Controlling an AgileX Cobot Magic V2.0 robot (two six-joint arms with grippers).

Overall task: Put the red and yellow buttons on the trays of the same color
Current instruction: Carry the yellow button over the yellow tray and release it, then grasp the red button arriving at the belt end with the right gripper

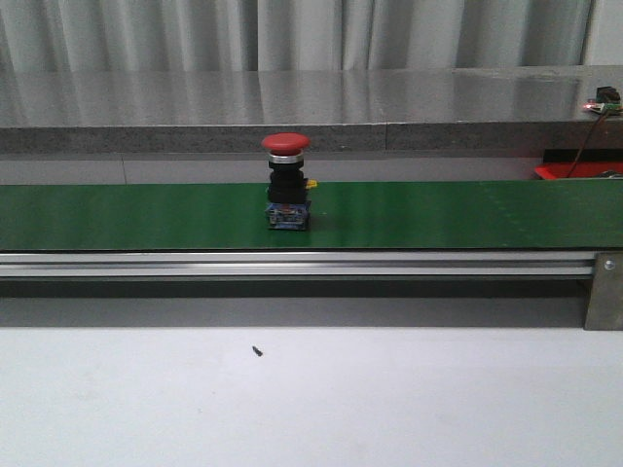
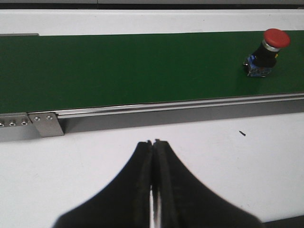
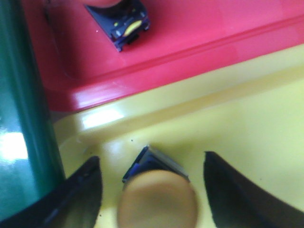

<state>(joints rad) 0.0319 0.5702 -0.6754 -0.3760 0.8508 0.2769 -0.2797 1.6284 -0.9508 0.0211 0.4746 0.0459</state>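
The red button [image 1: 286, 182] stands upright on the green belt [image 1: 467, 214], near the middle of the belt's length in the front view. It has a round red cap on top, a black body under that, and a small blue base touching the belt. The left wrist view also shows it [image 2: 267, 52] on the belt, far off to one side and well apart from the left gripper [image 2: 153, 190]. That gripper hangs over the white table [image 2: 237, 171], on the near side of the belt's silver rail [image 2: 166, 108]. Its two black fingers are pressed together with nothing between them.

A second button, the yellow button [image 3: 157, 199], sits in the yellow tray [image 3: 247, 118]. It is blurry, but its rounded cap and a dark base behind the cap show. It lies right between the two fingers of the right gripper [image 3: 154, 190]. The fingers are spread wide, one on each side of the button, and there is a gap between each finger and the cap, so they are not touching it.

Just beside the yellow tray is the red tray [image 3: 190, 38]; their edges meet. In the red tray lies another button base [image 3: 119, 21], dark with a yellow spot. The green belt runs along the side of both trays.
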